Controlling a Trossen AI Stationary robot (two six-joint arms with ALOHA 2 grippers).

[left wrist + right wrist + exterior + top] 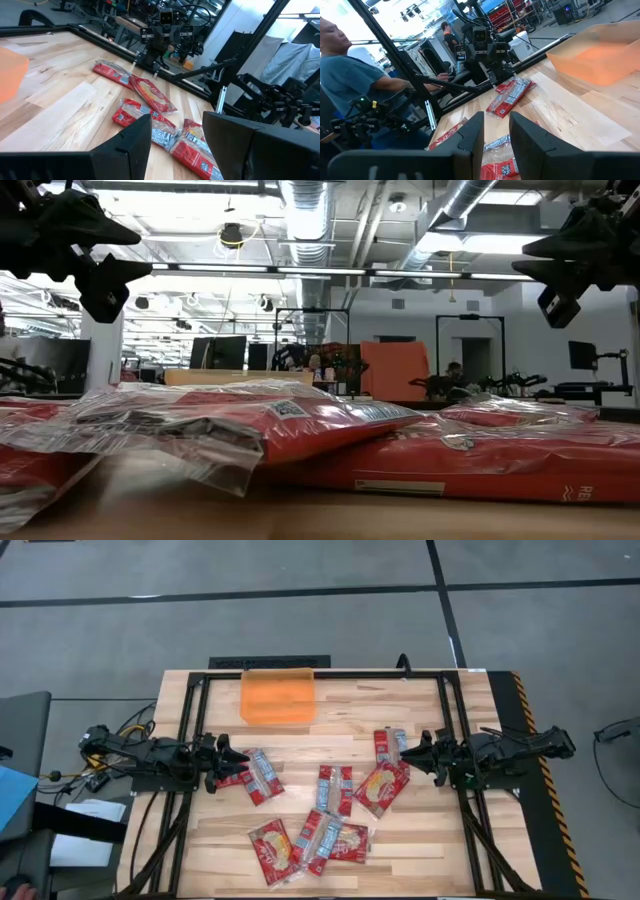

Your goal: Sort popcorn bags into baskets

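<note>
We hold both arms up above the table, and nothing is in either one. Our left gripper point(240, 757) sits at the middle left of the high view, fingers apart, right over the edge of two popcorn bags point(256, 776) that lie together. Our right gripper point(406, 752) sits at the middle right, fingers apart too, next to a bag point(387, 745) and just above another bag point(381, 787).

The orange basket point(277, 696) is near the top middle of the high view, and no bag is in it yet. The rest of the bags lie in a messy pile point(310, 838) at the lower middle.

What could go wrong? The bags are flat and shiny, so our fingers may slide off one. Some bags lie on top of each other, so we might lift two, or drag a neighbor along. The basket has low walls, so a bag dropped near the edge could slip out.

A person point(350, 65) sits past the table in the right wrist view, well away from us. The dark frame rails point(190, 720) run along the table sides near our arms.
</note>
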